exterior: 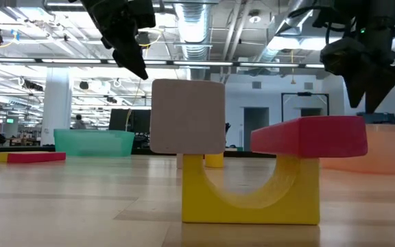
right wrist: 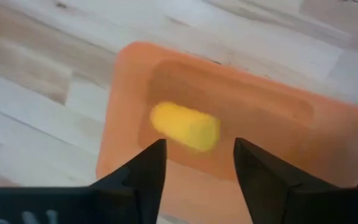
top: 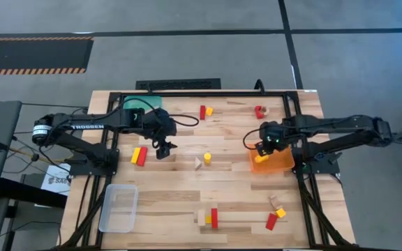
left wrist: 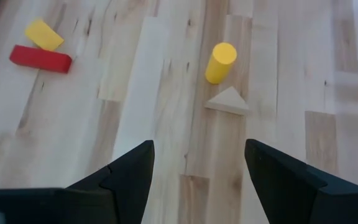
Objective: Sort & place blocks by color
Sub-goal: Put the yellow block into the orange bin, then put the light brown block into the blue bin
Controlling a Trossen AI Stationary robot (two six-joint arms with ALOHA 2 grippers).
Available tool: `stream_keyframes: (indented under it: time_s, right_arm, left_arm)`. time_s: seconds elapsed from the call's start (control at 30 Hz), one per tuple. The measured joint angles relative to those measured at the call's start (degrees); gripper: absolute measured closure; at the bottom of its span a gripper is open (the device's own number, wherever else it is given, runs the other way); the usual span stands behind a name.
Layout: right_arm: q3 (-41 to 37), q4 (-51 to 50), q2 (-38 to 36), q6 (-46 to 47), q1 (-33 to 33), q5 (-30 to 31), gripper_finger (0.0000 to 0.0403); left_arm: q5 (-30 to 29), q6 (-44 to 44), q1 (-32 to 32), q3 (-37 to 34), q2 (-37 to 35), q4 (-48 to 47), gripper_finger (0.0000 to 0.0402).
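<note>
My right gripper [right wrist: 199, 167] hangs open over the orange tray [top: 282, 164], pointing down. A yellow block [right wrist: 185, 126] shows inside the tray, below the fingers and clear of them. My left gripper [left wrist: 197, 168] hangs open above the bare table, with nothing between its fingers. Ahead of it stand a yellow cylinder [left wrist: 220, 62] on its end and a pale wood triangle [left wrist: 228, 101] lying flat. A red brick [left wrist: 41, 58] and a yellow block [left wrist: 43, 34] lie side by side on the table's left.
A teal tray [top: 145, 103] sits at the far left and a clear tray [top: 118, 207] at the near left. More blocks lie about: red and yellow [top: 206, 111] and a red arch [top: 260, 111] far, wood and red [top: 209, 218] near, and a small group [top: 276, 213] near right.
</note>
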Motion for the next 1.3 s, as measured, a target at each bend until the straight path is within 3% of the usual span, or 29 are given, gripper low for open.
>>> stream_keyframes:
  time_s: [0.23, 0.43, 0.77, 1.03, 1.3]
  right_arm:
    - [0.10, -0.08, 0.00, -4.25, -1.82, -0.40, 0.0142]
    - [3.68, 0.24, 0.00, -6.77, -0.70, -0.54, 0.0139]
    - [6.95, 8.42, -0.02, -13.14, 6.43, -0.29, 0.0139]
    - [6.97, 11.15, 0.00, -6.30, 11.20, -0.45, 0.0139]
    - [6.97, 12.98, 0.13, 0.69, 14.68, -0.27, 0.0139]
  left_arm:
    - [0.00, -0.82, 0.00, 0.00, 0.00, -1.56, 0.0164]
    - [0.32, -2.47, 0.00, 0.00, 0.00, -2.24, 0.0164]
    - [1.77, -2.23, -0.44, -0.04, 0.00, -5.46, 0.0164]
    - [5.39, -11.50, -2.56, -0.04, 0.00, -14.33, 0.0164]
    - [8.06, -3.30, -10.06, -0.04, 0.00, -8.22, 0.0164]
